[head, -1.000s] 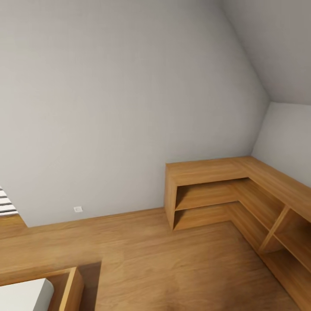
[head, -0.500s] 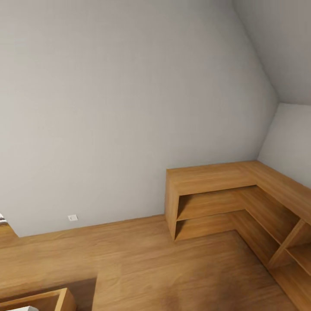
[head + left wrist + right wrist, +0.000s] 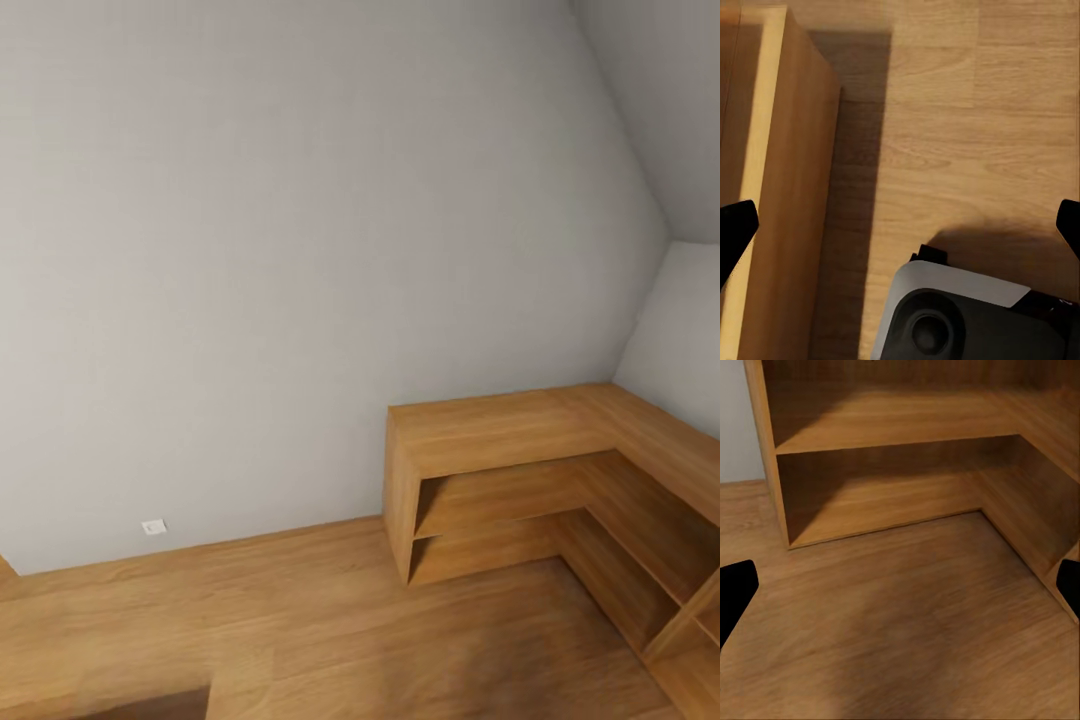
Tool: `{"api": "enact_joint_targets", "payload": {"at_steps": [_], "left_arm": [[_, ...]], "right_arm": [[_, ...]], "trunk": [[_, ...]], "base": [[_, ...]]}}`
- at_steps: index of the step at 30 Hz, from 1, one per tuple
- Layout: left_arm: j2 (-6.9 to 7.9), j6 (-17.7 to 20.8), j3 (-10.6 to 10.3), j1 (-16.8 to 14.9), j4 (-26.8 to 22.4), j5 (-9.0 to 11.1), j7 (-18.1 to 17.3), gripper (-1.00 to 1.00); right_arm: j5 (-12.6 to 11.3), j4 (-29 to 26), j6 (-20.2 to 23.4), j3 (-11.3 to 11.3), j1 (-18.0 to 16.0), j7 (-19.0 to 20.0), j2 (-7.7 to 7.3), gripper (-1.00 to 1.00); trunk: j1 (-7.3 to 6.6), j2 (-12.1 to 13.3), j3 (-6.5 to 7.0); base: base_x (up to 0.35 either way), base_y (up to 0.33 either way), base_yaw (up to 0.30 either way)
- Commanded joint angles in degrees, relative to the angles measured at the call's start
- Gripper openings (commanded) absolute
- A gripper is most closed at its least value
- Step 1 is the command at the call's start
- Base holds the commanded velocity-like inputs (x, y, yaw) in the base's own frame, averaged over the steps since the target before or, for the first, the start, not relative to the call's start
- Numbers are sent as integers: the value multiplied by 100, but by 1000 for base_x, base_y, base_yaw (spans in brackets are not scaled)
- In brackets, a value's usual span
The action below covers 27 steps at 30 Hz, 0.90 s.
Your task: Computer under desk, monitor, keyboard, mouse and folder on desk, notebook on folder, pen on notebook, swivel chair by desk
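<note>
Light wood dominates the scene: an L-shaped low open cabinet of pale timber (image 3: 520,470) runs along the grey wall (image 3: 300,250) into the room's corner, its two shelf tiers bare, and a plank floor of the same tone (image 3: 330,620) fills the foreground. A small white wall socket (image 3: 153,526) sits just above the floor line. In the right wrist view the right gripper (image 3: 900,585) faces the cabinet's end panel and lower shelves, its two black fingertips (image 3: 735,585) spread wide with nothing between them; in the left wrist view the left gripper (image 3: 900,225) is likewise spread and empty, looking down on the floor, a wooden furniture edge (image 3: 787,187) and the robot's own grey-and-black base (image 3: 967,315). None of the task's things (desk, monitor, keyboard, folder, swivel chair) appears here, so their places cannot be told. The step in hand is judged to be travel through the bedroom; doing it well probably means turning the base away from this cabinet corner, keeping clear of its end panel, until the black desk comes into sight.
</note>
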Motion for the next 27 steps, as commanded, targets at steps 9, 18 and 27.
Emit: {"api": "enact_joint_targets", "payload": {"at_steps": [9,18,27], "left_arm": [[4,-10,-49,2,-10,51,37,100],[4,-8,-49,2,-9,51,37,100],[4,11,-49,2,-7,51,44,100]], "right_arm": [[-22,11,-13,49,-5,-29,4,100],[-22,12,-13,49,-5,-29,4,100],[-22,11,-13,49,-5,-29,4,100]], "trunk": [[4,-4,-6],[4,-4,-6],[4,-4,-6]], "base": [[276,0,0],[241,0,0],[220,0,0]]}}
